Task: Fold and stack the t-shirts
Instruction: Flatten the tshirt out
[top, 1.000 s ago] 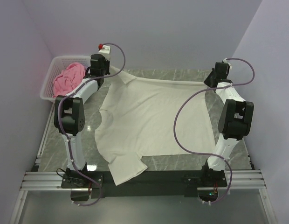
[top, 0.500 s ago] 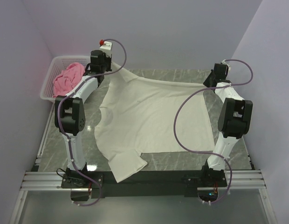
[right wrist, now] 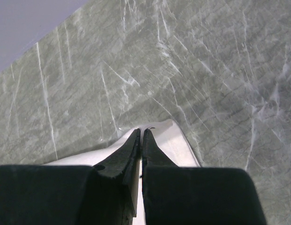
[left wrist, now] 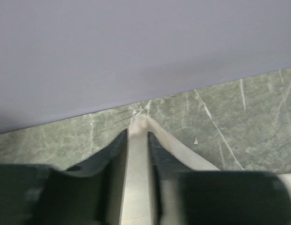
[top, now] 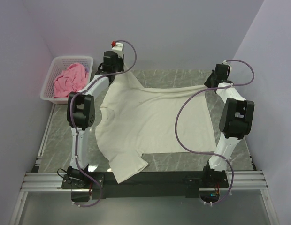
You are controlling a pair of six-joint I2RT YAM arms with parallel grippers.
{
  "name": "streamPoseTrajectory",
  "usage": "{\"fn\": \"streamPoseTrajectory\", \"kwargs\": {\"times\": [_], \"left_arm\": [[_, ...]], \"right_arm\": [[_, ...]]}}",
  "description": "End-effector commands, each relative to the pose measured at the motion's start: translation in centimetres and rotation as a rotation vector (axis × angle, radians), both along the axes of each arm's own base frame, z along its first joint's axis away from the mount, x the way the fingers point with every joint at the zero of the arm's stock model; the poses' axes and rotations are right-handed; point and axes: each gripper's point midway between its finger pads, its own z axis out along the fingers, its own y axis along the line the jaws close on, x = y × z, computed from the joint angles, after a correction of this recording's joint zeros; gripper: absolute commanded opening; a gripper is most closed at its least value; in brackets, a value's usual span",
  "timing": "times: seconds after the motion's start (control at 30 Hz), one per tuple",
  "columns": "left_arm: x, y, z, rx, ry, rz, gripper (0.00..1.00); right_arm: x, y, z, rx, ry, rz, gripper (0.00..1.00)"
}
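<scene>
A cream-white t-shirt (top: 150,117) lies spread over the marble table, one sleeve hanging over the near edge. Its two far corners are lifted. My left gripper (top: 117,69) is at the far left corner. In the left wrist view my left gripper (left wrist: 137,133) has its jaws parted a little, and a strip of the cream t-shirt (left wrist: 136,178) still lies between them. My right gripper (top: 212,80) is at the far right corner, and in its wrist view my right gripper (right wrist: 141,133) is shut on the shirt's edge (right wrist: 176,140). A pink t-shirt (top: 69,79) lies crumpled in the basket.
A white lattice basket (top: 50,70) stands at the far left, on the corner of the table. Lilac walls close the back and both sides. The marble table top (top: 56,136) ends at a metal rail along the near edge, where both arm bases sit.
My left gripper has moved right along the back edge, carrying the shirt's far left corner, and its jaws have parted. The right arm has stayed put.
</scene>
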Motion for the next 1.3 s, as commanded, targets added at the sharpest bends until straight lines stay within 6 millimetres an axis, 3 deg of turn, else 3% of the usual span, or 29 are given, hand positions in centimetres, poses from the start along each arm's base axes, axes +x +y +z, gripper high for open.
{"fn": "streamPoseTrajectory", "kwargs": {"times": [0.0, 0.03, 0.07, 0.13, 0.2, 0.37, 0.4, 0.67, 0.97, 1.27], "left_arm": [[0.8, 1.2, 3.1, -0.045, -0.063, 0.072, 0.35], [0.6, 1.8, 2.7, -0.050, -0.047, 0.097, 0.49], [0.5, 2.6, 2.8, -0.050, -0.044, 0.135, 0.55], [0.2, 4.3, 2.0, -0.079, -0.006, 0.195, 0.64], [-0.6, 5.4, 0.8, -0.101, 0.056, 0.221, 0.65], [-2.8, 8.0, -2.5, -0.126, 0.179, 0.268, 0.62], [-3.4, 8.4, -4.0, -0.108, 0.210, 0.273, 0.58], [-4.4, 8.6, -9.8, -0.018, 0.345, 0.224, 0.52], [-4.2, 8.2, -11.5, 0.014, 0.398, 0.184, 0.49], [-5.4, 7.8, -14.1, 0.025, 0.527, 0.162, 0.48]], "right_arm": [[0.8, -0.2, 0.9, 0.005, -0.032, -0.001, 0.00], [0.8, -0.2, 0.8, 0.007, -0.031, -0.001, 0.00], [0.8, -0.1, 0.7, 0.010, -0.028, -0.001, 0.00], [0.8, -0.1, 0.7, 0.012, -0.030, 0.003, 0.00], [0.8, 0.1, 0.6, 0.012, -0.025, 0.009, 0.00], [0.4, 0.1, 0.5, 0.004, -0.017, 0.016, 0.00], [0.4, 0.1, 0.4, 0.004, -0.014, 0.016, 0.00], [0.5, 0.2, 0.1, 0.010, -0.009, 0.022, 0.00], [0.7, 0.2, -0.8, 0.014, 0.009, 0.021, 0.00], [0.6, 0.6, -1.2, 0.027, 0.016, 0.037, 0.00]]}}
